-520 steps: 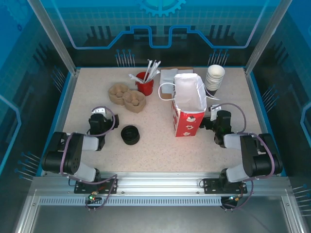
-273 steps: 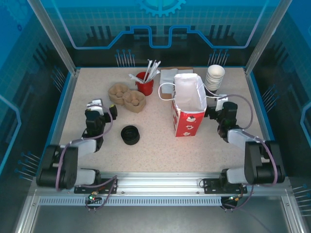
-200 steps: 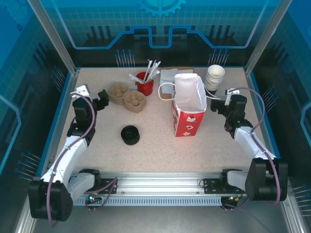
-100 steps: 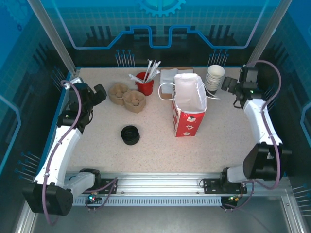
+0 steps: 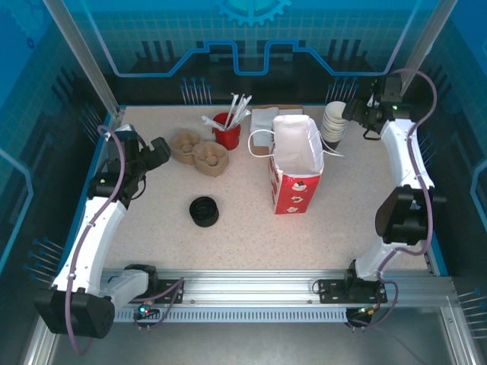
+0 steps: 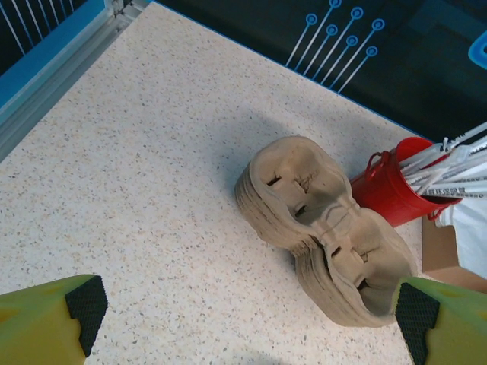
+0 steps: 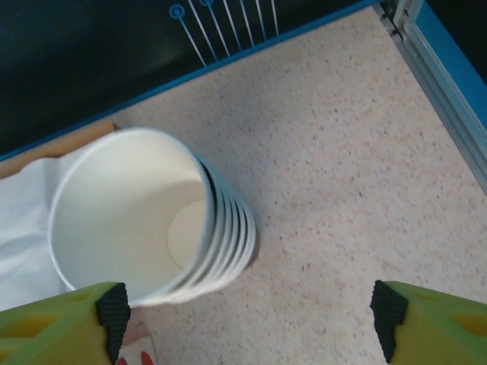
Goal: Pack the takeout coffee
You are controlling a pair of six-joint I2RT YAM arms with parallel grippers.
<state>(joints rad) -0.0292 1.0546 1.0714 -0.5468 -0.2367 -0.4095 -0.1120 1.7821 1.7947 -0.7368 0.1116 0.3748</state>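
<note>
Barely under way. Hovering over the cups (image 7: 144, 220) with the right gripper (image 7: 247, 308), jaws wide; poised near the carriers (image 6: 319, 228) with the left gripper (image 5: 158, 150), even wider, gripping nothing. Cannot tell where the coffee is. Left to do: finding it, lifting it, lowering it into the bag (image 5: 295, 163).

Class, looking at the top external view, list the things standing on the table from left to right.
Cup carriers → red straw cup → red-and-white bag → cup stack. The black ring is left out: it sits level with the carriers across the picture.
</note>
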